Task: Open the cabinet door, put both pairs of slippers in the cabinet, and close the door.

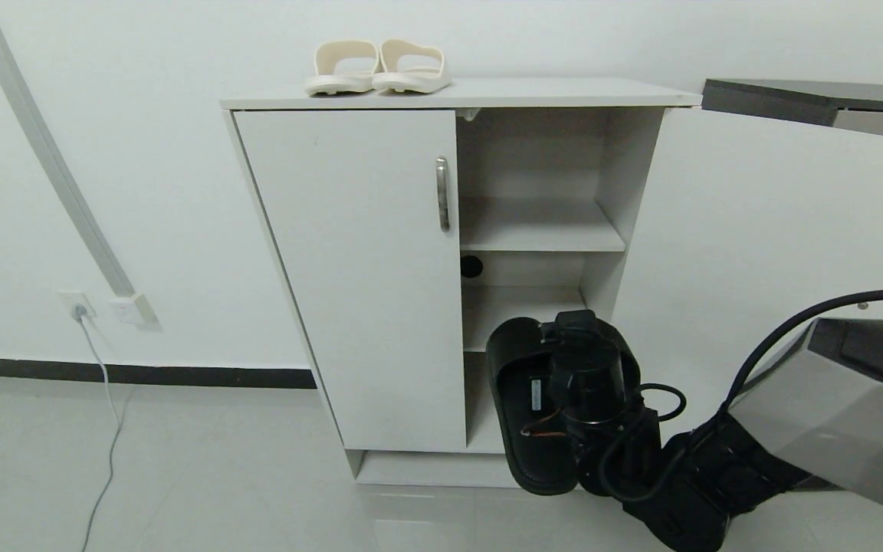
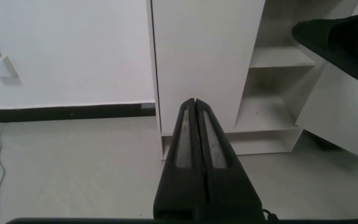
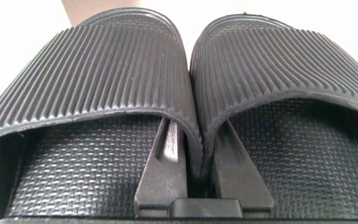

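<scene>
White wall and pale floor tiles surround one cabinet (image 1: 564,93) with two doors: the left door (image 1: 357,284) is shut and the right door (image 1: 756,230) swung wide, baring two shelves. One pair of cream slippers (image 1: 378,69) sits side by side on its top. The right hand (image 3: 196,146) pinches the two black slippers (image 3: 123,74) together by their touching straps, before the open lower compartment. The left hand (image 2: 194,111), fingers pressed together and empty, hangs above the floor.
</scene>
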